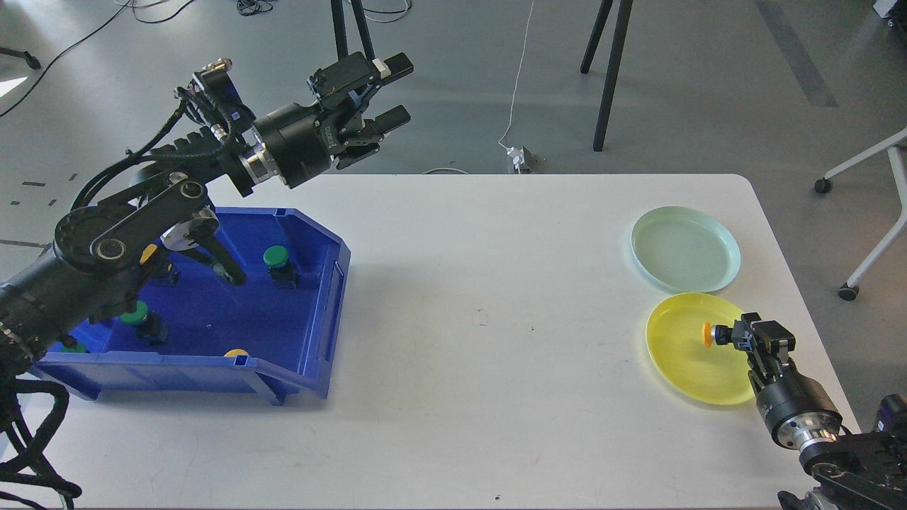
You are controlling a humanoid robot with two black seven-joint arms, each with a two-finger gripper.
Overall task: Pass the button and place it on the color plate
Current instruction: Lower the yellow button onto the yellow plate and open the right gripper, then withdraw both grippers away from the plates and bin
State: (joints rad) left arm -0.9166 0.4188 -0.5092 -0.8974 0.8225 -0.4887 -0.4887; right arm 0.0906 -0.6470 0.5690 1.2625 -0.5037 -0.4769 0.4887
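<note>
My right gripper [737, 335] is shut on a yellow-capped button [711, 334] with a black body and holds it sideways over the yellow plate [680, 368] at the table's right. The pale green plate [684, 248] lies empty just behind it. My left gripper [388, 92] is open and empty, raised above the table's back edge, behind the blue bin [312, 340]. In the bin lie green-capped buttons [276, 256] [134, 314] and a yellow-capped one [236, 352] by the front wall.
The blue bin stands at the table's left under my left arm. The white table [482, 340] stretches bare between the bin and the plates. Black stand legs [608, 71] and a cable are on the floor behind the table.
</note>
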